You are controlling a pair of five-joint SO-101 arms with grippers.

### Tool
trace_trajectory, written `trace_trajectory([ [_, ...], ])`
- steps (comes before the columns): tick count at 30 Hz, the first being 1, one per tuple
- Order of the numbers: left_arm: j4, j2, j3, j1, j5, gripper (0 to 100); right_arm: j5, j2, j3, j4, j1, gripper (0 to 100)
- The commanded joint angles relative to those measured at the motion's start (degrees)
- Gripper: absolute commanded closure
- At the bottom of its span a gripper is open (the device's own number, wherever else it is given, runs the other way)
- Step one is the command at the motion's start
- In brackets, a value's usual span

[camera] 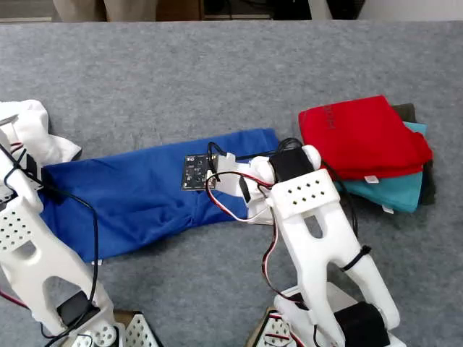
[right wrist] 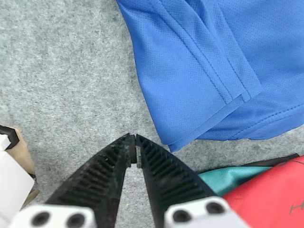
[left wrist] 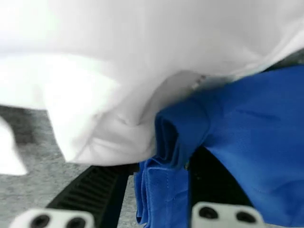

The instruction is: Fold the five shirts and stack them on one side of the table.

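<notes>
A blue shirt (camera: 145,191) lies lengthwise across the middle of the grey table. In the left wrist view my left gripper (left wrist: 166,161) is closing on a bunched fold of the blue shirt (left wrist: 247,142); in the high view this is the shirt's left end, where the left gripper (camera: 40,181) sits. A white shirt (camera: 32,134) lies crumpled against that end and drapes over it (left wrist: 118,71). My right gripper (right wrist: 133,151) is shut and empty, just off a corner of the blue shirt (right wrist: 199,71). A folded stack with a red shirt (camera: 362,137) on top lies at the right.
Under the red shirt lie a teal shirt (camera: 391,191) and a dark one (camera: 428,181). The right arm (camera: 307,191) stands between the blue shirt and the stack. Bare grey table (camera: 217,79) stretches across the far half. The tan block (right wrist: 21,156) near the right gripper is part of my arm base.
</notes>
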Motion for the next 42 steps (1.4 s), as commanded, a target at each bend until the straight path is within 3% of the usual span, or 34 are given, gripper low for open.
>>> trace_trajectory([
  [1,0.9,1.3,-1.9,-0.1,-0.7,88,0.3,-2.0,0.0,-0.3,0.7,99.7],
  [8,1.0,3.6,-2.9,1.0,-0.3,98,0.3,-2.0,0.0,-0.6,0.7,99.7],
  [13,1.6,3.1,-7.0,3.9,0.4,98,0.3,-2.0,-1.9,-0.4,0.7,99.7],
  [17,1.6,-4.5,-4.4,7.5,2.5,98,0.2,-2.0,-7.0,-0.8,1.1,99.7],
  [24,1.6,-32.0,15.3,23.1,2.6,98,0.0,-2.1,-17.2,-10.1,4.6,99.7],
  [29,1.5,-46.5,24.4,36.6,4.9,98,-5.7,-2.1,-25.5,-17.2,9.7,99.7],
  [36,1.2,-48.0,18.5,51.3,16.5,98,-8.4,-2.1,-31.8,-18.8,16.0,99.7],
  [42,1.0,-40.6,8.3,61.7,27.4,98,-7.4,-2.1,-35.0,-19.6,25.9,99.7],
])
